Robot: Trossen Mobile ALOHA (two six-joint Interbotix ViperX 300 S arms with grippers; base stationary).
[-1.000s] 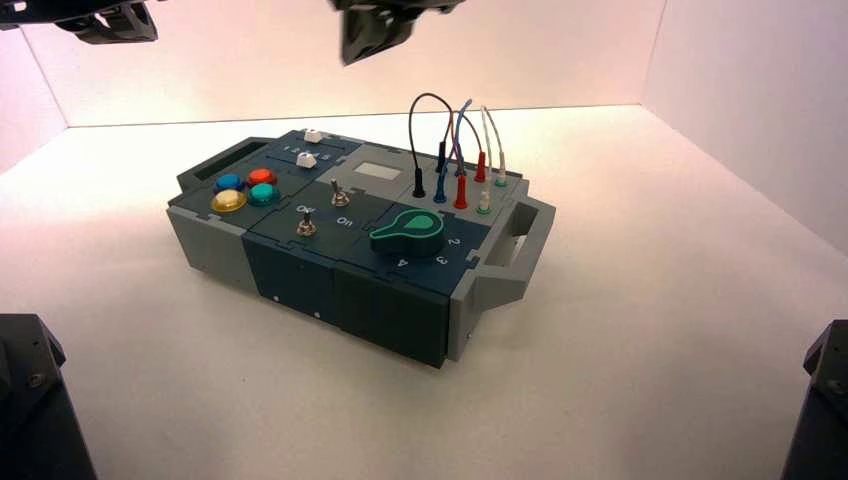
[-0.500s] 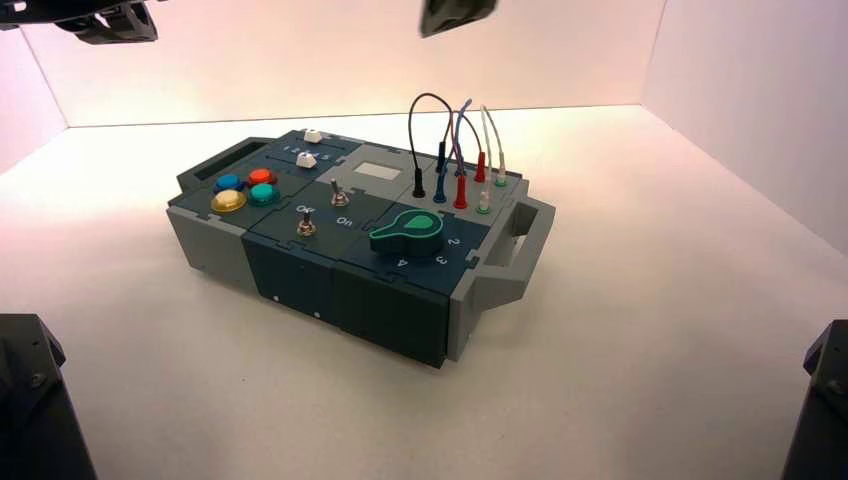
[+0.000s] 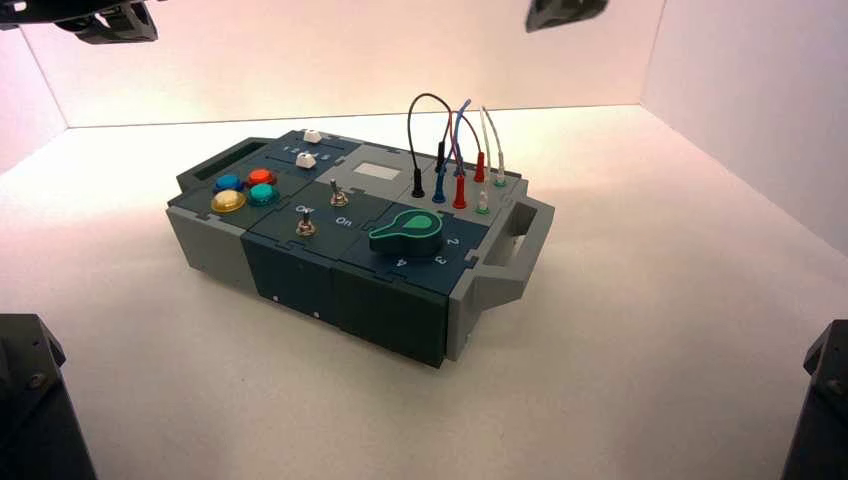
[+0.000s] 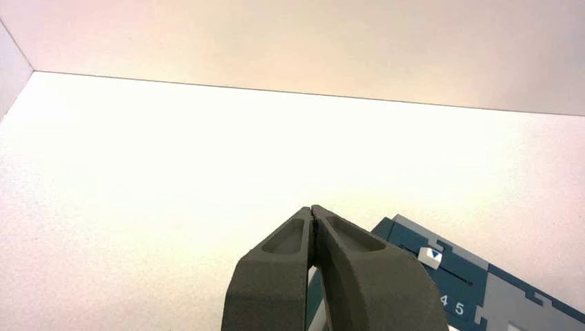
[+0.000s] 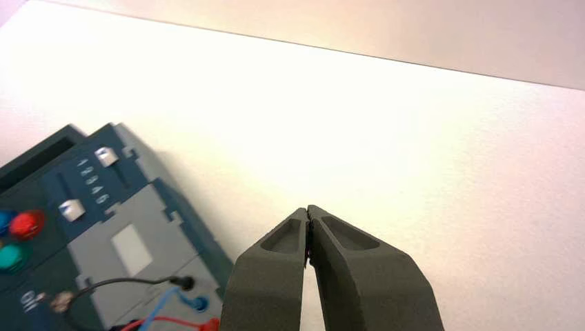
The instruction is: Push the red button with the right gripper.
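The red button (image 3: 261, 176) sits at the box's left end among the blue, yellow and teal buttons; it also shows in the right wrist view (image 5: 26, 224). My right gripper (image 3: 566, 12) is high at the top edge, above and behind the box's right end, far from the button. In its own view it (image 5: 308, 209) is shut and empty over the bare table. My left gripper (image 3: 110, 20) is parked at the top left; its own view shows it (image 4: 314, 210) shut and empty.
The grey and dark blue box (image 3: 300, 275) stands turned on the white table. It bears two white sliders (image 3: 307, 159), toggle switches (image 3: 339, 195), a green knob (image 3: 408, 231) and wires with plugs (image 3: 459, 190). White walls stand around.
My right gripper has moved right along the top edge, from above the box's middle to above its right end, away from the red button. The left arm has not moved.
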